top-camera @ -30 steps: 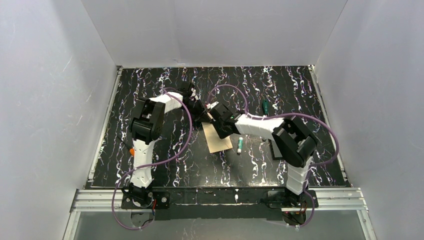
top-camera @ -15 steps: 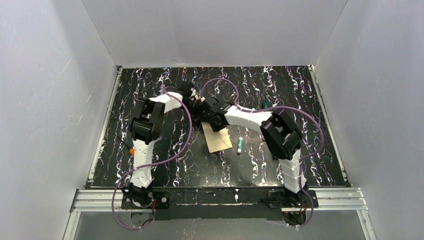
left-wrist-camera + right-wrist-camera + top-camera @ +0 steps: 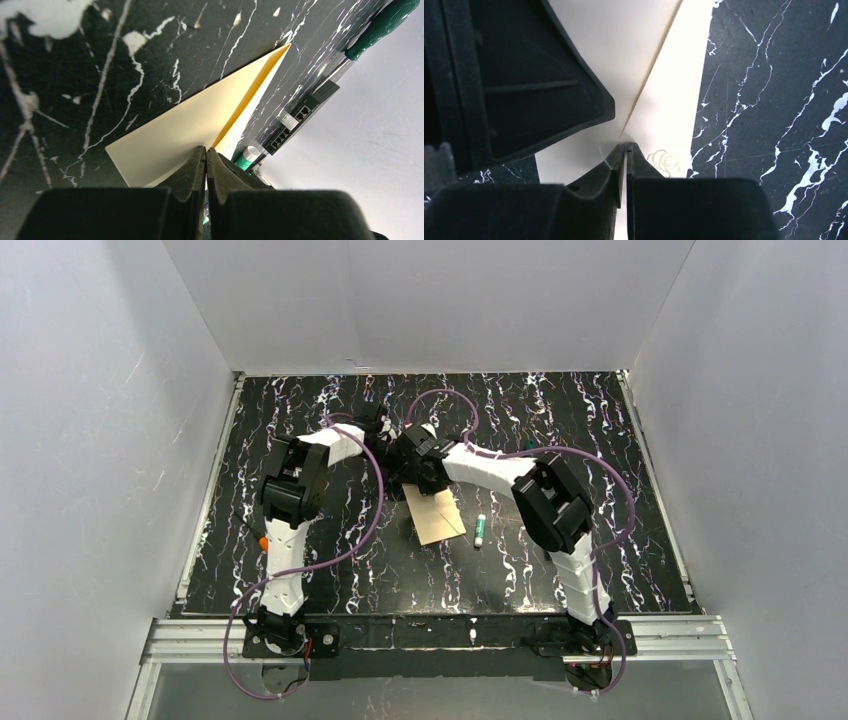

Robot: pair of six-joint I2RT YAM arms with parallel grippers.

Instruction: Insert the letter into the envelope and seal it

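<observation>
**Being pinched at its far end: the envelope on the bench**

In the left wrist view, the left hand (image 3: 205, 150) is being shown closed right down, its two fingers (image 3: 187, 167) being pressed together on the near edge of the envelope (image 3: 170, 130). The cream panel is being seen slanting away over the black, white-veined bench (image 3: 65, 90), and a yellow-orange inner face is being exposed under its right edge. A white-capped green tube (image 3: 246, 159) is being shown just beyond the fingertips, and a green-handled screwdriver (image 3: 385, 22) is being seen farther off at the upper right.

In the right wrist view, the right hand (image 3: 626, 146) is being shown narrow, with only a thin pale slit between its fingers. Its tips are being held at a slanting seam of the envelope, just beside a small rose emblem (image 3: 664, 161). Whether paper is being nipped there cannot be told. The black body of the left hand is being seen close at the upper left.

In the top view, both arms are being shown bent inward, their hands meeting over the far end of the envelope near the middle of the bench. The tube is being seen near the envelope's right side, apart from it. The letter cannot be told apart from the envelope in any view.
</observation>
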